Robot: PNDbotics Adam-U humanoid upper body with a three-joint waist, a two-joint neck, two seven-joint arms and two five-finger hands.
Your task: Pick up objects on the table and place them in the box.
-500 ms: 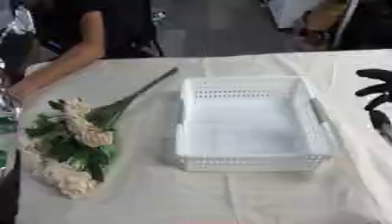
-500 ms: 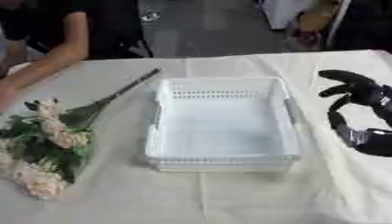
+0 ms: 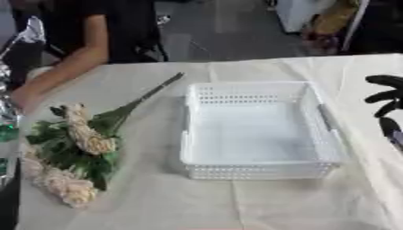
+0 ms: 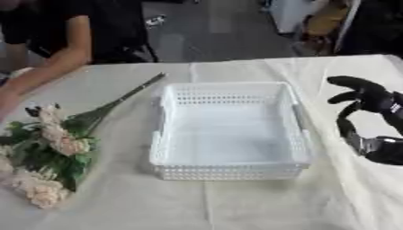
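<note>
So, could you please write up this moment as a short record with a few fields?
box: white perforated basket, mid-table, nothing in it
object to pick: bouquet of cream flowers, lying on the cloth left of the box, stem pointing toward the far side
right robot hand: right of the box, fingers curled, holding nothing
left robot hand: not in view
surface: table with cream cloth

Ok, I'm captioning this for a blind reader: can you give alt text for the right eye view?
An empty white basket sits mid-table; a bouquet of cream flowers lies to its left. The robot's black right hand hovers at the basket's right, fingers curled, holding nothing.
</note>
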